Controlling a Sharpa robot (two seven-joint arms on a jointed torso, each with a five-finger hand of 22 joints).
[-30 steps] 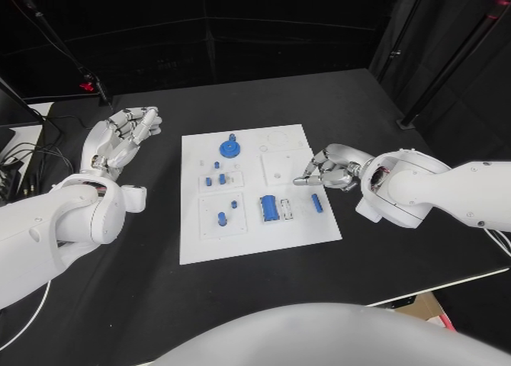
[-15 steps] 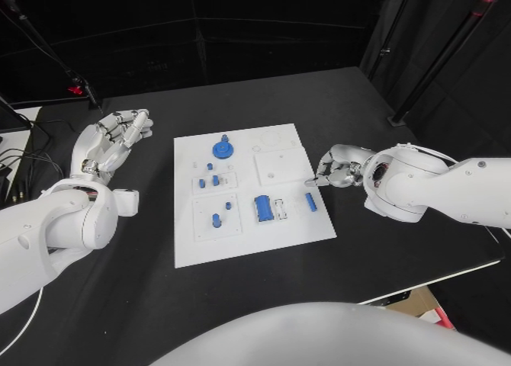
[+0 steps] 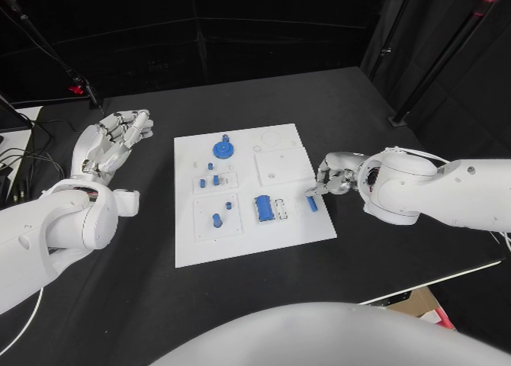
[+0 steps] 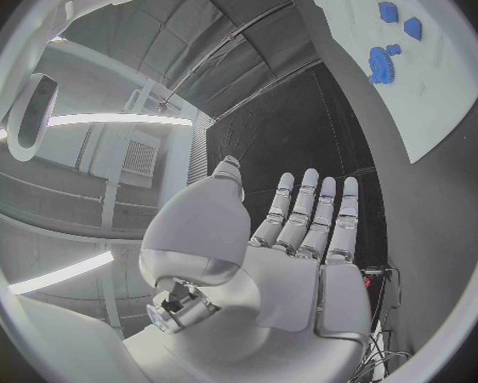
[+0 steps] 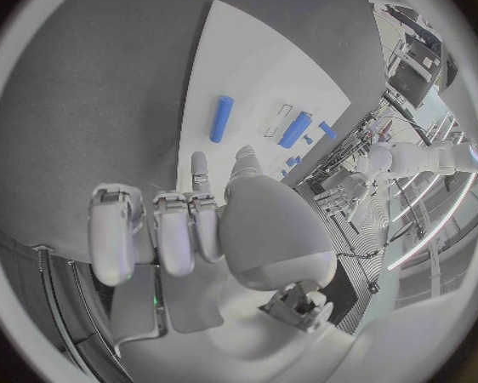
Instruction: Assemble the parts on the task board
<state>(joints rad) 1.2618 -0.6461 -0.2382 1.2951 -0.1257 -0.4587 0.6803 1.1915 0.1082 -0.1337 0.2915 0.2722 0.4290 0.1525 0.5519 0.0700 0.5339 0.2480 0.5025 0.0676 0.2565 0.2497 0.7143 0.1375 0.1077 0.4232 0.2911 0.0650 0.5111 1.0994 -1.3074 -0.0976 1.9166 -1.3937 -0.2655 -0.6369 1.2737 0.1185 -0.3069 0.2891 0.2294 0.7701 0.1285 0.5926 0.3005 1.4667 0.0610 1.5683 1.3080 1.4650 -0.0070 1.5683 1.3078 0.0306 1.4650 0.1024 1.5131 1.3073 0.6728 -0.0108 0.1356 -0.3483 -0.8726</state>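
The black table (image 3: 135,305) carries the white task board (image 3: 288,229) at its middle. The left hand (image 3: 107,145) is held above the table well to the left of the board, its fingers spread and straight, with nothing in it. The right hand (image 3: 335,174) is set at the board's right edge, its fingers curled inward; nothing is pinched there. Just beside its fingertips a loose blue rod (image 3: 312,203) lies on the board, apparently not yet seated. Next to it a larger blue block (image 3: 263,208) is seen in a pocket beside a pale slot. A blue gear (image 3: 223,148) stands near the board's far edge, and small blue pegs (image 3: 215,181) stand in the left-hand panels. The task is judged to be partly done: several parts appear seated, while the rod is left to be placed.
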